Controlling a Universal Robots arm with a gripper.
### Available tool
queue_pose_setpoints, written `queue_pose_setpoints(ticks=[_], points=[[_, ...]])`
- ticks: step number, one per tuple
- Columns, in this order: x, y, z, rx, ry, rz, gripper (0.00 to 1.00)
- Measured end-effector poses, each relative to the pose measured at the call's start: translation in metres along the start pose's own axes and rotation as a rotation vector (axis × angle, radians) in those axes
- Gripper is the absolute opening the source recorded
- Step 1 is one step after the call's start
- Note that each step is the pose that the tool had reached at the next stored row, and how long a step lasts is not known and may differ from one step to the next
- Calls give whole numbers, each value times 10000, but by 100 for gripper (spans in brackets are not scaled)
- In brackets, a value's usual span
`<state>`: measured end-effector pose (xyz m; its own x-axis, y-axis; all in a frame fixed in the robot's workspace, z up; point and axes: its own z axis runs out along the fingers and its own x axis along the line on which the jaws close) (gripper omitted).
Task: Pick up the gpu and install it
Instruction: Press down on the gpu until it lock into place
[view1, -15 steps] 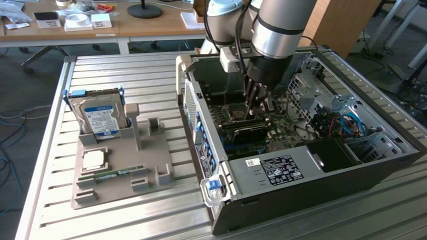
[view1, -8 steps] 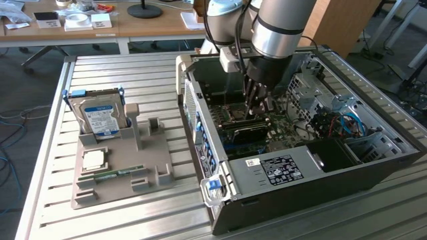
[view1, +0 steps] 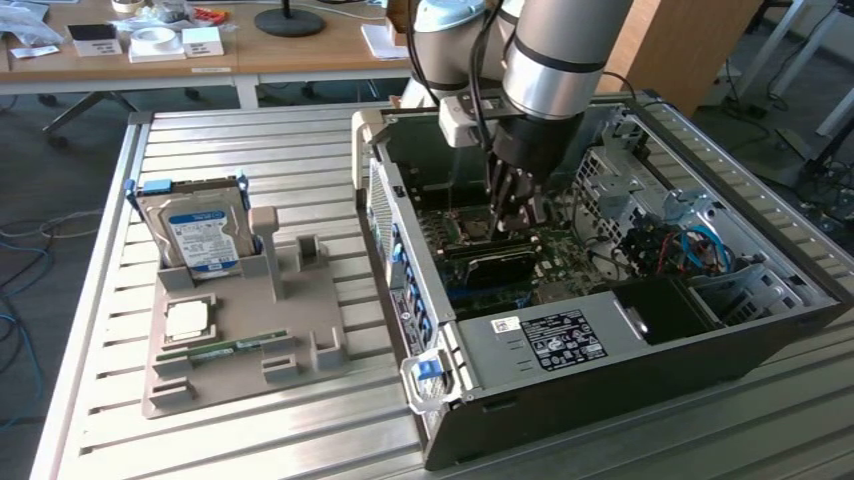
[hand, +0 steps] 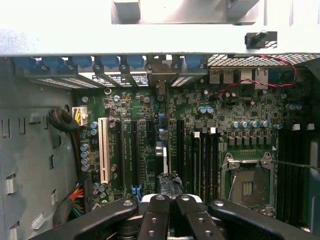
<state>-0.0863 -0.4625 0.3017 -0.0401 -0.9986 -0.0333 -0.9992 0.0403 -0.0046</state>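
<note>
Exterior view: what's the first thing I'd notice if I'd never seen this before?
The big silver-and-black robot arm reaching down into the open computer case, its shut fingers low over the green motherboard and just above a dark card standing there. After that, the grey holder tray on the slatted metal table, toward the exterior view's left, carrying a blue-labelled hard drive, a square silver chip and a thin green memory stick.

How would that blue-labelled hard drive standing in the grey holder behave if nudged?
The hard drive looks like a rigid metal box, so it is probably stiff and fairly heavy for its size. Standing on edge, it might tip, though the grey holder seems to prop it.
</note>
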Motion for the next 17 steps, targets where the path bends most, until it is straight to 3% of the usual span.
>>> queue_pose_setpoints(ticks=[7, 17], points=[[4, -1, 83, -1, 2, -2, 11], [-2, 4, 110, -1, 1, -1, 11]])
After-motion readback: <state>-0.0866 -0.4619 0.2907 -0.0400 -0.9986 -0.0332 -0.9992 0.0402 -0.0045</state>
